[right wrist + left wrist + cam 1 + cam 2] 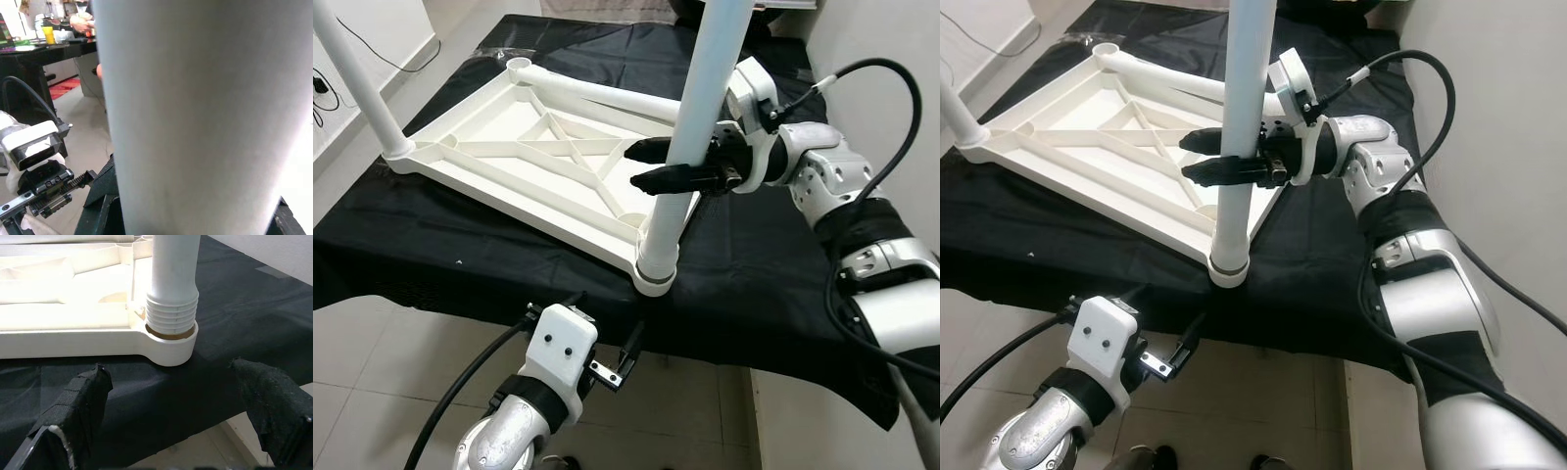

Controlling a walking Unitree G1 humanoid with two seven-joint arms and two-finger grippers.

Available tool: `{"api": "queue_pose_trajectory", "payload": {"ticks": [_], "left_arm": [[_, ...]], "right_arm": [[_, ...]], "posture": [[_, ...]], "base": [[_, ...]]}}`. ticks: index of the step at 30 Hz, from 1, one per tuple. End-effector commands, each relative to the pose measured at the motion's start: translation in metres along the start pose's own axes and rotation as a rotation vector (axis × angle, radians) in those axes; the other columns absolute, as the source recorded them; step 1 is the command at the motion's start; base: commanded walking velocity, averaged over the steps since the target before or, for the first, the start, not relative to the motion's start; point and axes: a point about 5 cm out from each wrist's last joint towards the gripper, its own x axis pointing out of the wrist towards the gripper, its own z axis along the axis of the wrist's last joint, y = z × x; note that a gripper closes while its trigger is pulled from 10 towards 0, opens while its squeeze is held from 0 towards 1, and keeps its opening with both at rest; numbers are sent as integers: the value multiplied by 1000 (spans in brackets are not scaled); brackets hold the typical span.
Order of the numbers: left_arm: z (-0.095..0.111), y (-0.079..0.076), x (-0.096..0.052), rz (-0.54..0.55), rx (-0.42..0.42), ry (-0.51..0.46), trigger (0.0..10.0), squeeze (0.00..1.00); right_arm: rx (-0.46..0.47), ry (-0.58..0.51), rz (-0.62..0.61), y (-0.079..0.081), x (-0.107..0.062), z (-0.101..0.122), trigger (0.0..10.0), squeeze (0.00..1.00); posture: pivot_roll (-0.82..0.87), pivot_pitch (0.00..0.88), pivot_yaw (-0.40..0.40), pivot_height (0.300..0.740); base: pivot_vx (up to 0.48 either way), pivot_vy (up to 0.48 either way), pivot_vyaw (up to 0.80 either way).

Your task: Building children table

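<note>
A white plastic table top (499, 147) lies upside down on a black cloth (460, 255). A white table leg (705, 98) stands upright in the near right corner socket (655, 278). Its threaded end (172, 313) sits partly in that socket. My right gripper (639, 164) is shut on this leg at mid-height, one black finger on each side. My left gripper (604, 325) is held open at the table's front edge, just in front of the socket, with nothing between its fingers (83, 401). A second leg (357, 83) stands at the near left corner. A third leg (607, 95) lies along the far edge.
The cloth-covered surface ends right in front of me, above a tiled floor (372, 372). A pale wall (881, 39) runs close along the right side. A black cable (862, 73) loops over my right arm. Cords (325, 93) hang on the wall at the far left.
</note>
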Motion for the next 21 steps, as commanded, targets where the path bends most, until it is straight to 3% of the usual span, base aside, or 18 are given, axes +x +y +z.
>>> {"api": "queue_pose_trajectory", "payload": {"ticks": [1,14,21], "left_arm": [[0,-1,-2,-8,6,6,10000,0],[-1,0,-3,-7,10,9,10000,0],[-1,0,-3,-3,10,10,10000,0]], "right_arm": [[139,85,10,7,-1,-37,10000,0],[147,83,75,12,9,-40,10000,0],[133,89,118,12,23,-43,10000,0]], "posture": [[162,260,-47,740],[163,265,-44,740],[163,269,-46,740]], "base": [[0,0,0],[0,0,0],[0,0,0]]}}
